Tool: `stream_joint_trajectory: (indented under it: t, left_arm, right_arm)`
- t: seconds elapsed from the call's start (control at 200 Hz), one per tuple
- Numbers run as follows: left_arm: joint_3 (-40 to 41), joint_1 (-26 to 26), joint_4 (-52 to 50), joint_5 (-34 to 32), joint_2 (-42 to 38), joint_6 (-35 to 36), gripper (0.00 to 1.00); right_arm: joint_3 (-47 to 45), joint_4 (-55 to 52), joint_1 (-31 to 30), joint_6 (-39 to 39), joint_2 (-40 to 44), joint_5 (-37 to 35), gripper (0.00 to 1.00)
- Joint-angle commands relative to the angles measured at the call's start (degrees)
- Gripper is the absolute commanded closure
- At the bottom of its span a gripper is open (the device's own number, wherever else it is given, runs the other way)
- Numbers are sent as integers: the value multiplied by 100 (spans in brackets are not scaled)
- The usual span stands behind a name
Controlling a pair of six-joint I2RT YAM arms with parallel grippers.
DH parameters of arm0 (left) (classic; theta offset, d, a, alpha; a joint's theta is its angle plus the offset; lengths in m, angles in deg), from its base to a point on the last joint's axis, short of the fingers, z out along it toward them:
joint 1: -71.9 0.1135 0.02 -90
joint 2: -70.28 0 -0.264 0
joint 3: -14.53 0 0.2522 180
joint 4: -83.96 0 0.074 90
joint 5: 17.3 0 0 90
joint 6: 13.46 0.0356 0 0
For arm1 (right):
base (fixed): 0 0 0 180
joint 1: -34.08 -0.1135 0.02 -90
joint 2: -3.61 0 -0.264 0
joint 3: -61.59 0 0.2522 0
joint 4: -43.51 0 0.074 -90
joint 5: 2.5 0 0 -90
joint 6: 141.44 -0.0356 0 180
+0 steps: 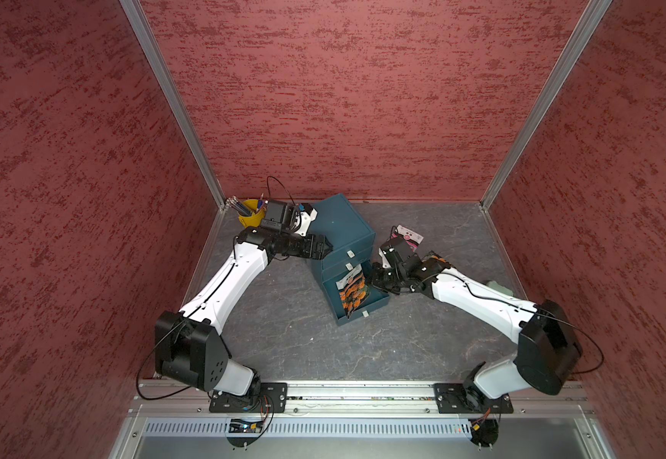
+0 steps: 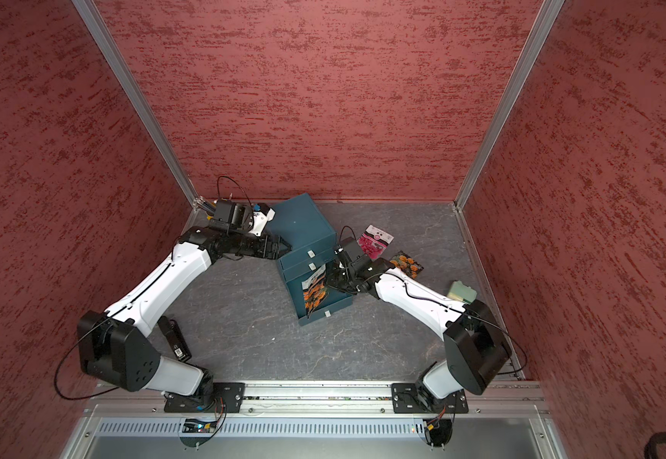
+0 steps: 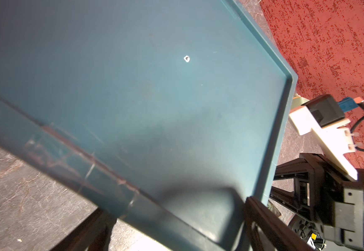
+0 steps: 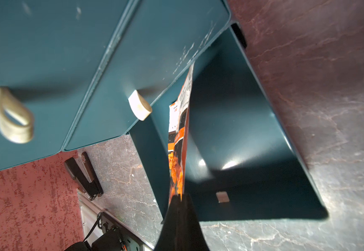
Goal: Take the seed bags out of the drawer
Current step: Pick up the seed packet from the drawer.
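Our right hand (image 4: 177, 198) is pinched on one glossy orange marigold seed packet (image 4: 180, 134), which stands upright in the open bottom drawer (image 4: 231, 119) of one teal three-drawer cabinet (image 1: 343, 222). Our left hand (image 1: 322, 248) stands wide against that cabinet's side. We count two more on the grey marbled desk (image 1: 283, 337), toward its far edge: a pink-flowered packet (image 2: 375, 242) and a second orange marigold packet (image 2: 407, 265). Red textured walls (image 1: 363, 99) enclose three sides.

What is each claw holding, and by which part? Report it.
Right claw: orange seed bag, pinched at its edge, at the open drawer. Left claw: against the cabinet; open, holding nothing.
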Motion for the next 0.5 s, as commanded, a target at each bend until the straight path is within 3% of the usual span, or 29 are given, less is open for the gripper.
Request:
stream_joint_trajectory:
  t: [0.0,0.496]
  left_arm:
    - [36,-162,-500,38,199,283,6]
    - [-29,-213,-562,-26,200,285,6]
  right_arm:
    - [4,-119,86,-120,389,76,100]
    - [-134,-651,215,-216,1104,52,100]
